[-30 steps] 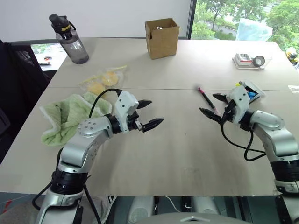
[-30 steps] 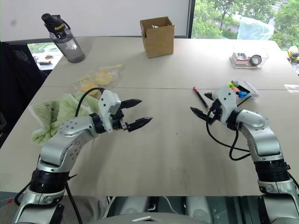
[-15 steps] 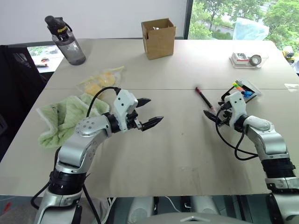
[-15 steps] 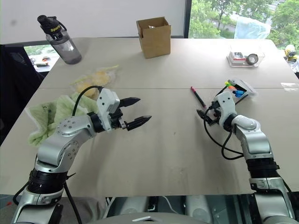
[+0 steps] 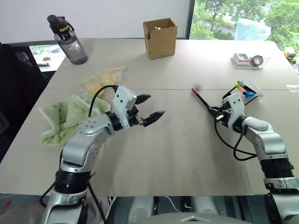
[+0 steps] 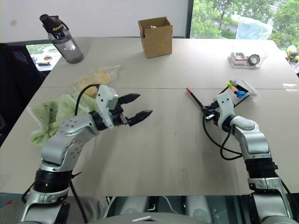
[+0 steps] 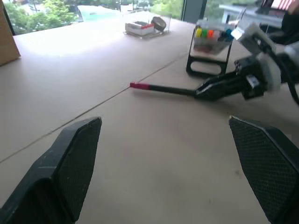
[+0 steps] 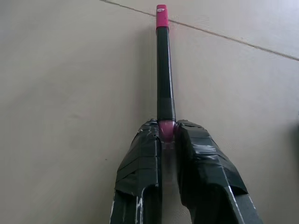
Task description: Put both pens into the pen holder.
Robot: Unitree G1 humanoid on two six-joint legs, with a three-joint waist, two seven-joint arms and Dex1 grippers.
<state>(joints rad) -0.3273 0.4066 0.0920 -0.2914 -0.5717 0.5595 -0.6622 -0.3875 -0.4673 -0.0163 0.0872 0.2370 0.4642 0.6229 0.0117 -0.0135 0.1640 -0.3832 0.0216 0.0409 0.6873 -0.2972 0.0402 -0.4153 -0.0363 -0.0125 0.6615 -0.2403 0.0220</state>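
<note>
We see the right end effector (image 8: pixel 167 140) closed on one end of the pink-tipped pen (image 8: pixel 164 70), its two black fingers (image 8: pixel 140 163) pinched together around the pink end nearest the wrist. The black barrel runs straight out from the fingertips over the beige surface (image 5: pixel 177 154), and the far pink cap lies close to the seam line between the two surface panels. From the head views the pen (image 6: pixel 195 98) slants away from the gripping fingers toward the robot's left and farther from it.

The pen holder (image 5: pixel 244 89) — a small black frame with a clear compartment and coloured marker ends showing — stands on the surface just beyond the right end effector, apart from the pen. We cannot tell from these views whether a second pen sits among those markers.

Our left end effector (image 5: pixel 149 107) hangs above the surface well to the left, jaws spread wide and holding nothing; its wrist view looks across at the pen and the holder (image 7: pixel 210 46).

Farther off on the surface sit a green cloth (image 5: pixel 65 116), a yellow packet (image 5: pixel 103 81), a dark water bottle (image 5: pixel 70 39), a brown cardboard box (image 5: pixel 161 37) and a clear tray (image 5: pixel 250 59).
</note>
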